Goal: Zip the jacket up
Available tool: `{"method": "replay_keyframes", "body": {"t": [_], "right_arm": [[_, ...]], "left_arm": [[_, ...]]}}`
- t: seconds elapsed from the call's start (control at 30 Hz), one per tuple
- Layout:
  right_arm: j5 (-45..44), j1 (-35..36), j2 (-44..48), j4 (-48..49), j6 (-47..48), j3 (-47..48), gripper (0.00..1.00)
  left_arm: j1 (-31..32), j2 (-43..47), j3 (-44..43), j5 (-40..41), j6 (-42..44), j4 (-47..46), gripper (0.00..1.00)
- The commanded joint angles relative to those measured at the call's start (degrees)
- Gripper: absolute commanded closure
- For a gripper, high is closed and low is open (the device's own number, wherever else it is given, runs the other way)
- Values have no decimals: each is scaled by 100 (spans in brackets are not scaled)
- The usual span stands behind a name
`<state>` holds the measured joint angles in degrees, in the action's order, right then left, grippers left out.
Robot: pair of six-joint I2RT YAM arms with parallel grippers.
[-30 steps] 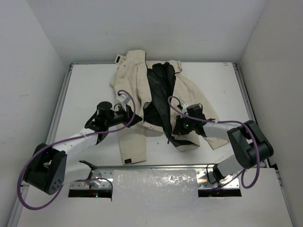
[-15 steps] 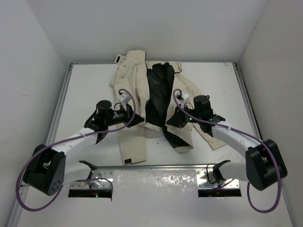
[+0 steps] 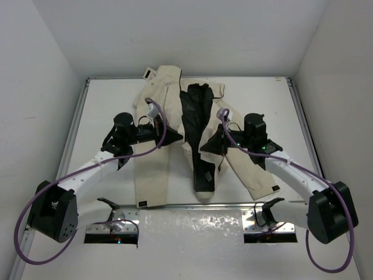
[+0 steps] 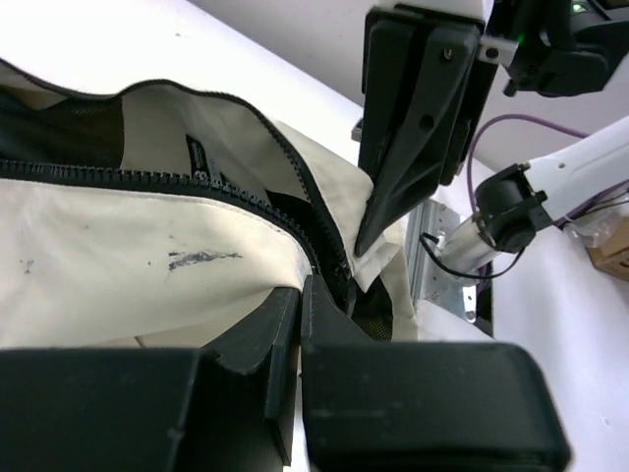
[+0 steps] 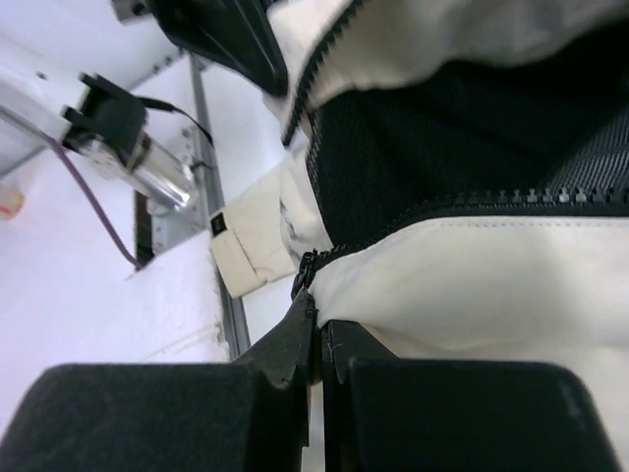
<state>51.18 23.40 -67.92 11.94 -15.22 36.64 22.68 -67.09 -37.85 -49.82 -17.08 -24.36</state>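
The cream-beige jacket (image 3: 154,146) lies open on the white table, its black lining (image 3: 195,125) showing down the middle. My left gripper (image 3: 173,136) is shut on the jacket's left front edge by the dark zipper teeth (image 4: 197,179). My right gripper (image 3: 205,146) is shut on the right front edge at its zipper (image 5: 472,202). Both hold the front edges lifted off the table, a short gap between them. In the left wrist view my gripper (image 4: 301,295) pinches the cream fabric (image 4: 118,246). In the right wrist view my gripper (image 5: 316,317) pinches the cream fabric (image 5: 472,285).
The metal rail (image 3: 192,205) runs along the table's near edge, with a foil-covered panel (image 3: 192,227) in front. White walls enclose the table on the left, right and back. One sleeve (image 3: 256,175) trails toward the front right.
Both grippers have lifted the front edges. The jacket has stretched out lengthwise, its left panel and sleeve now hanging straight toward the rail.
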Motion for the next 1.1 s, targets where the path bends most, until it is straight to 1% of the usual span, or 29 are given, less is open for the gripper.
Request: {"method": "replay_keyframes", "body": {"t": [0.0, 0.07, 0.13, 0.17, 0.23, 0.3, 0.43, 0.6, 0.7, 0.93, 1.07], "right_arm": [[507, 59, 77, 914, -332, 343, 100], [533, 86, 77, 950, -358, 431, 100], [700, 95, 77, 1352, -682, 475, 100], [701, 95, 68, 1494, -684, 484, 100], [823, 95, 51, 1757, -999, 493, 100], [885, 104, -2, 1855, -1096, 493, 100], [885, 112, -37, 2092, -1202, 361, 100], [885, 139, -142, 2496, -1457, 344, 100], [859, 139, -186, 2786, -1615, 256, 100], [824, 165, -292, 3489, -2019, 133, 100], [815, 183, -327, 3543, -2090, 80, 100]], "left_arm": [[70, 187, -206, -309, -172, -552, 100], [88, 196, -197, -300, -417, -779, 100], [97, 188, -171, -291, -698, -1060, 100], [105, 179, -162, -291, -778, -1123, 100], [97, 161, -153, -256, -1015, -1237, 100], [105, 144, -118, -151, -1218, -1325, 100], [114, 135, 49, -19, -1771, -1817, 100], [149, 126, 58, -36, -1729, -1932, 100], [176, 143, 119, -71, -1474, -1818, 100], [202, 135, 155, -45, -1517, -1967, 100], [211, 135, 155, -45, -1561, -2073, 100]]}}
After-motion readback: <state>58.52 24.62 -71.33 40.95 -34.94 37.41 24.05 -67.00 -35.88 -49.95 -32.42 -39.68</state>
